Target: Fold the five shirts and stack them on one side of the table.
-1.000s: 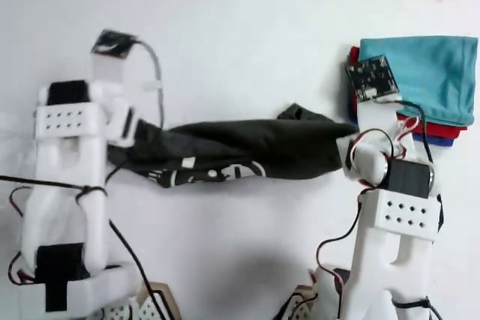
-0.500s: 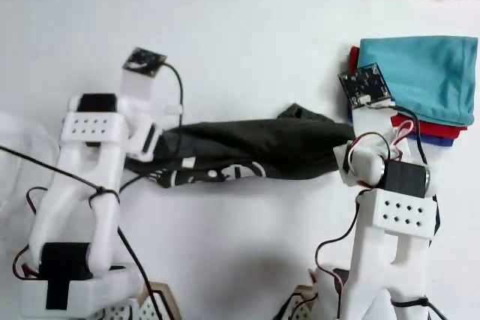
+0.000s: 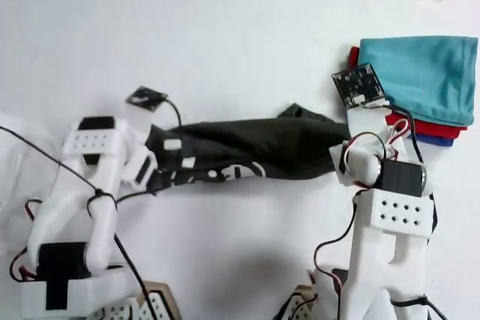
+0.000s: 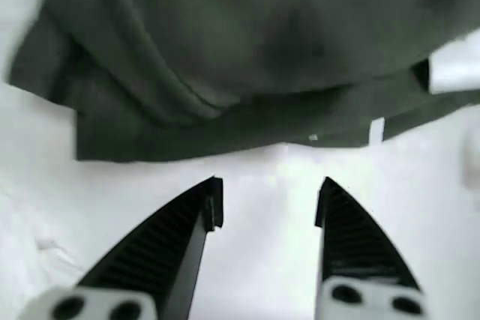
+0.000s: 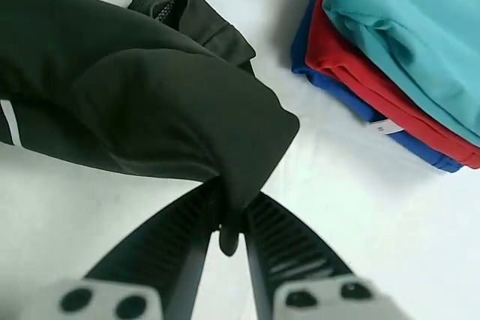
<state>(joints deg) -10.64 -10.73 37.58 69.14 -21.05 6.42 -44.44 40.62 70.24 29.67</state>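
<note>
Black shirt (image 3: 255, 148) lies bunched lengthwise mid-tabletop (image 3: 247, 43), one end beside the folded stack (image 3: 431, 73). Right gripper (image 5: 231, 209): fingers pinched on shirt end. Left gripper (image 4: 270, 189): fingers wide apart, empty, just short of hem. Rec.: left takes hem squarely w/ full bite before stretching. Wrist views settle both grips; high view gives shirt's full lie.
</note>
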